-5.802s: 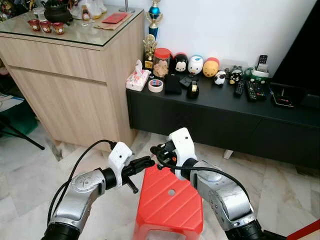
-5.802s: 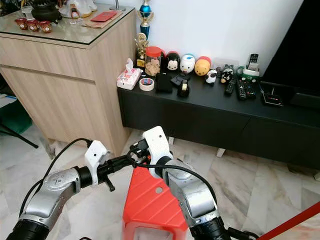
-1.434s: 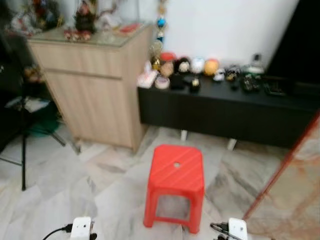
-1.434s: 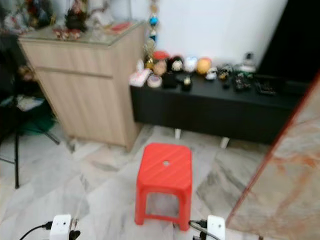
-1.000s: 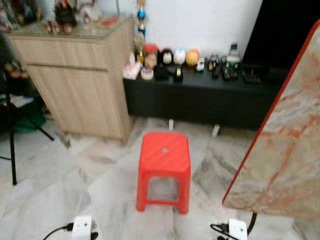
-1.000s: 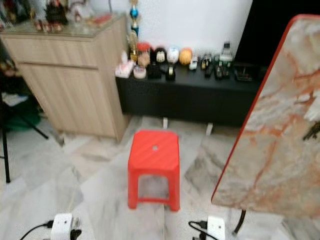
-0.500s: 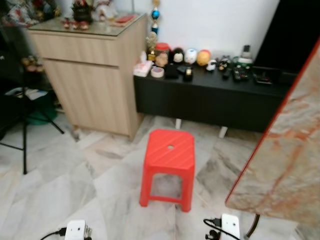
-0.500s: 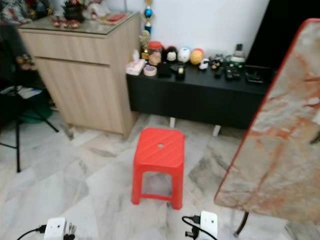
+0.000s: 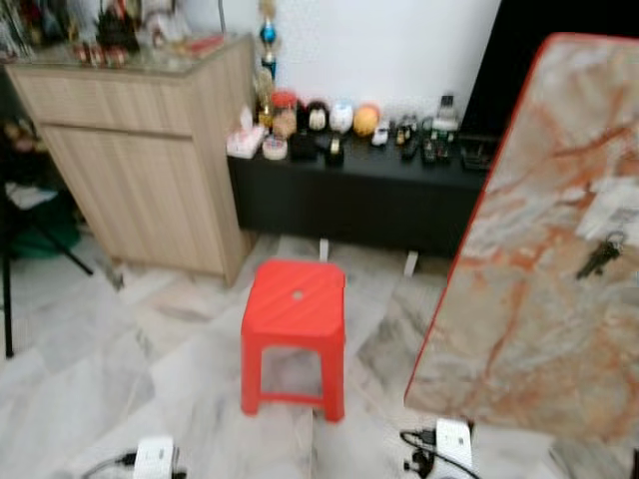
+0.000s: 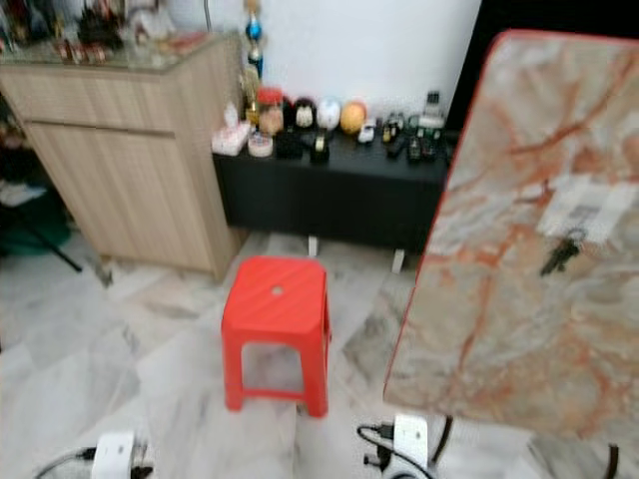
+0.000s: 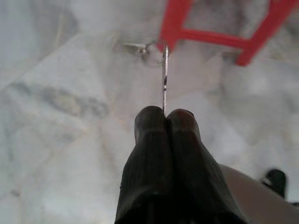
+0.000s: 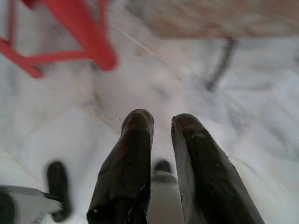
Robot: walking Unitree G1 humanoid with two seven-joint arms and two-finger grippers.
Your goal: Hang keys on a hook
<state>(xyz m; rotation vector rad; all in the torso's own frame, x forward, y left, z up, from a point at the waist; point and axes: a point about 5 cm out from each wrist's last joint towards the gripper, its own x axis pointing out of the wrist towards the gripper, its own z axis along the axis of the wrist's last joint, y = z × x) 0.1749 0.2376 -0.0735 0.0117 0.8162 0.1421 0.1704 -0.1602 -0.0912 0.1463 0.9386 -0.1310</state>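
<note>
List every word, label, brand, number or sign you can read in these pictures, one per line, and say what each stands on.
No text can be read.
The white label on the marble board is too blurred to read.
The tissue pack and jar on the black console are too small and blurred to read.

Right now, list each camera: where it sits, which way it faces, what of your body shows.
Left eye: on the head, facing forward and down at the stool, console and board; left wrist and right wrist at the bottom edge.
Right eye: beside it, same scene and wrists.
Left wrist: looks along the left pincer, shut on a key, down at the floor.
Right wrist: looks along the open right pincer, down at the floor.
Shared: both wrist views catch the stool's legs.
</note>
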